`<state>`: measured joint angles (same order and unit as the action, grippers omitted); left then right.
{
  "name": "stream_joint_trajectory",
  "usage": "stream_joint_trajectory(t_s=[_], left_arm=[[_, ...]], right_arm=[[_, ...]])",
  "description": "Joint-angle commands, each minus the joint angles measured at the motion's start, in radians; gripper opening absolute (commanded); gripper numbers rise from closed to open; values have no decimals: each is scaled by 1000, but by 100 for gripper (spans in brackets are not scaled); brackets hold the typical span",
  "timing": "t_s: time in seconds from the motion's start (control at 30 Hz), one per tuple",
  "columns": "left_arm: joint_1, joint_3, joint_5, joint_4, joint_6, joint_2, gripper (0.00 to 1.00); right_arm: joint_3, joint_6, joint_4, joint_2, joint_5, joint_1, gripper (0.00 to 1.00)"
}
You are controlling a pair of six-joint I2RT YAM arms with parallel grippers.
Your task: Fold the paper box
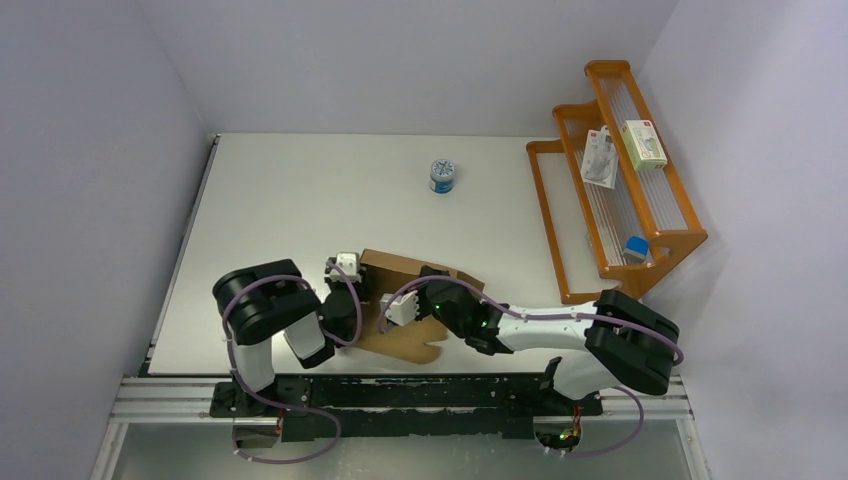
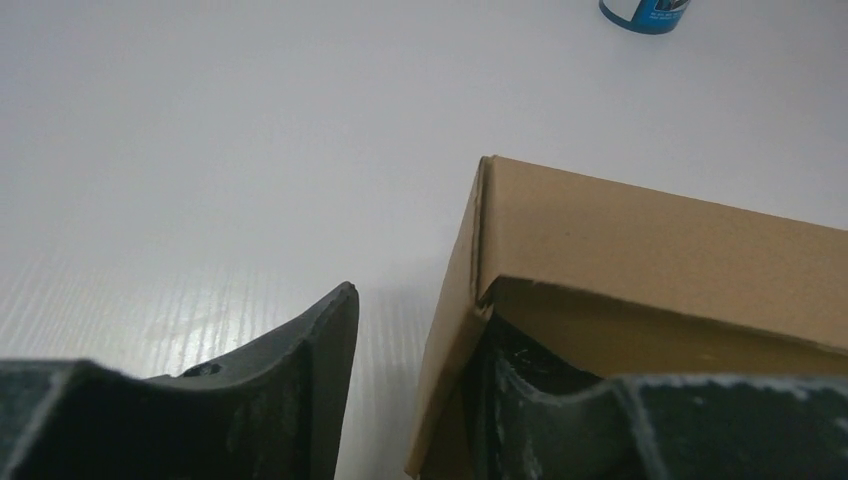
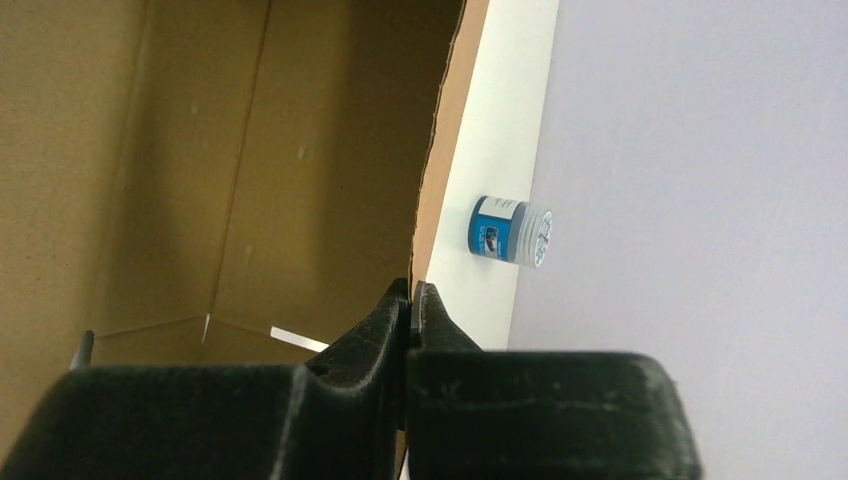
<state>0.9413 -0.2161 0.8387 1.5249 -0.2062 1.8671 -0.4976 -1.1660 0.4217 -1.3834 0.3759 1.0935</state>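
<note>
Mid-fold, raising walls. Left end effector (image 2: 418,325) open, straddling paper box (image 1: 398,268) left wall. Right end effector (image 3: 410,292) pinched shut on wall edge. Next, likely: re-grip, crease upright.

A robotics laboratory test cell is indicated. A bare white rectangular surface (image 1: 300,200) is enclosed on three sides by plain pale walls (image 1: 400,60). At 6 o'clock, two black-and-white jointed robot arms (image 1: 265,310) are bolted to a slotted aluminium rail (image 1: 400,395), with looped purple cables (image 1: 285,445) trailing below. Props are sparse: a small blue-and-white round tin (image 1: 443,176) at 12 o'clock and an orange wooden tiered rack (image 1: 672,236) at 2 o'clock.
</note>
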Motion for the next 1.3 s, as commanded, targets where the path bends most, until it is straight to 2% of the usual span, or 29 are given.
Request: stream_joint_trajectory(t_s=[0.0,0.1,0.23,0.33,0.57,0.7,0.8,0.9,1.0,1.1,1.17,1.27], left_arm=[[-13,43,31,215,-21,-53,49],[-14,77,7,212,-22,-87,56],[-14,120,-22,201,-27,-149,63],[-14,140,-46,134,-55,-222,66],[-14,130,-73,-266,-182,-429,67],[-14,177,-109,-373,-234,-565,68],[-14,156,-106,-613,-278,-721,69],[-14,131,-89,-816,-293,-905,76],[-27,87,-98,-953,-253,-1022,84],[-80,11,-181,-1064,-228,-1035,88],[-144,-63,-269,-1129,-223,-983,89],[-246,-177,-427,-1214,-232,-877,88]], right_arm=[[9,31,14,-28,47,-3,0],[7,33,27,-27,55,-4,1],[11,37,40,-13,57,-3,9],[5,44,46,5,49,-3,14],[-7,87,48,36,21,-3,30],[-15,139,24,65,-13,-3,35],[-10,160,24,85,-32,-3,38],[-14,204,22,103,-40,-4,40],[-20,281,21,143,-51,-4,43],[-38,391,11,193,-28,-9,50],[-53,468,-12,222,6,-22,54],[-100,604,-104,258,40,-56,56]])
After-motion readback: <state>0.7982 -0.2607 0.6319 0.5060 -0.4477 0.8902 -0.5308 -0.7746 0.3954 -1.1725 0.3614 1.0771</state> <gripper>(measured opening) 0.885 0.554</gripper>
